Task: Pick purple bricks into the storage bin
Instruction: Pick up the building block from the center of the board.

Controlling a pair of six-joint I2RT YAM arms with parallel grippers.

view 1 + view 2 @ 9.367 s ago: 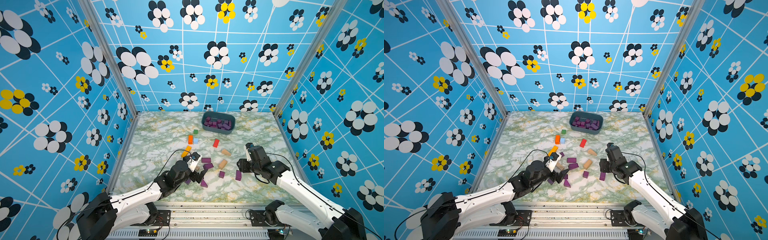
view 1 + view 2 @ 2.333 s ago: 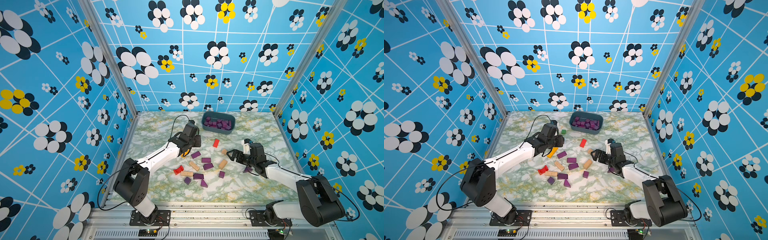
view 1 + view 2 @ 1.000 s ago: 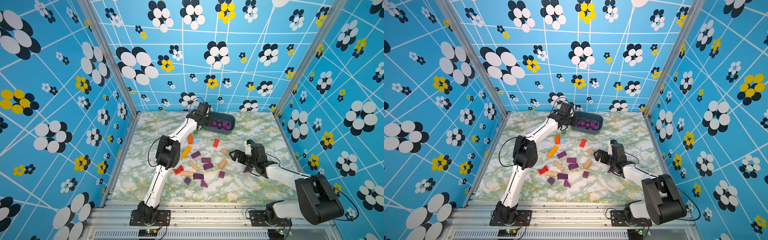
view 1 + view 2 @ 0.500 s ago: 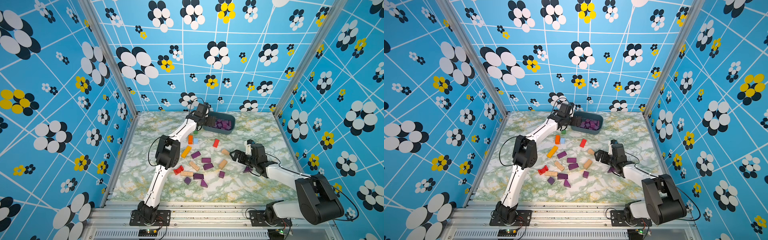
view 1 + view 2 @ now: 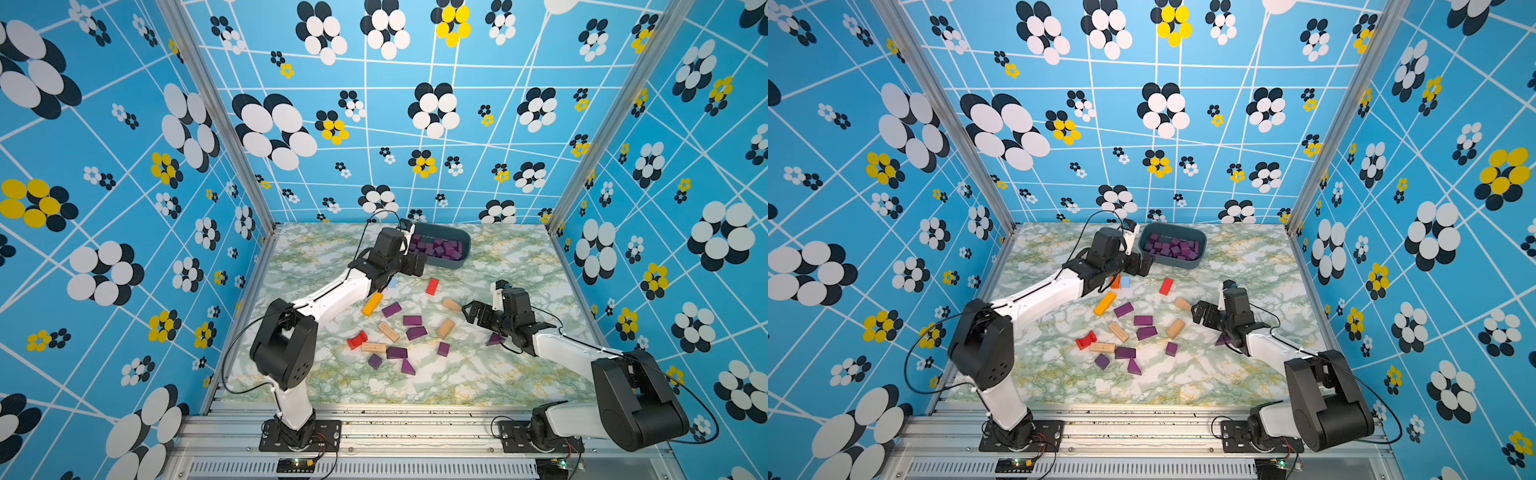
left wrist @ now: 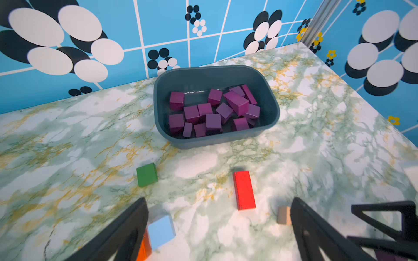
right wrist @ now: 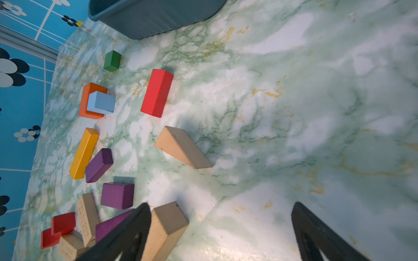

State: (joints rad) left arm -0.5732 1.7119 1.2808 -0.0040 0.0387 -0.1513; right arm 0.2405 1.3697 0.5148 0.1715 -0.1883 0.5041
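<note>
The storage bin (image 5: 464, 248) (image 5: 1201, 244) (image 6: 272, 101) stands at the back of the table, and many purple bricks (image 5: 436, 247) (image 5: 1172, 247) (image 6: 212, 110) lie in it. Several more purple bricks (image 5: 412, 320) (image 5: 1143, 320) (image 7: 117, 195) are scattered mid-table. One purple wedge (image 5: 495, 338) lies half under the right arm. My left gripper (image 5: 412, 264) (image 5: 1140, 264) (image 6: 218, 201) hangs open and empty just in front of the bin's near-left corner. Over the table right of the pile, my right gripper (image 5: 473, 313) (image 5: 1202, 311) (image 7: 221, 204) is open and holds nothing.
Mixed among the purple ones are a red bar (image 5: 432, 286), a yellow bar (image 5: 372, 303), a red arch (image 5: 356, 339) and several tan blocks (image 5: 445, 328). A green cube (image 6: 147, 174) and a light blue block (image 6: 161, 231) lie below the left gripper. A tan bar (image 7: 165, 228) sits beside one right finger.
My left gripper has opened at the bin and drawn back a little from its rim toward the middle of the table. The right arm has come lower and opened its gripper wider.
</note>
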